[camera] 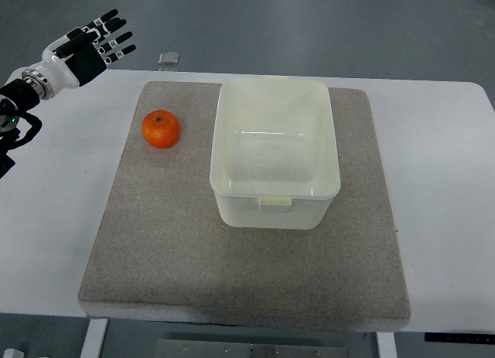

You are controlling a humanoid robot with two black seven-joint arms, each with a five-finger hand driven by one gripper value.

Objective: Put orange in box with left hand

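Reach step: I should bring my left hand [89, 47] down over the orange [161, 129] from above, fingers kept wide, and close only once around it. Hand holds nothing, fingers spread straight. Orange sits on the mat [155, 242], just left of the box [275, 152], well apart from my hand, toward me and rightward.

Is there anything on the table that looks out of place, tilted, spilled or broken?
Nothing stands out. The orange sits whole on the grey mat, left of the empty white box, which stands upright. The left robot hand hovers open at the table's far left corner.
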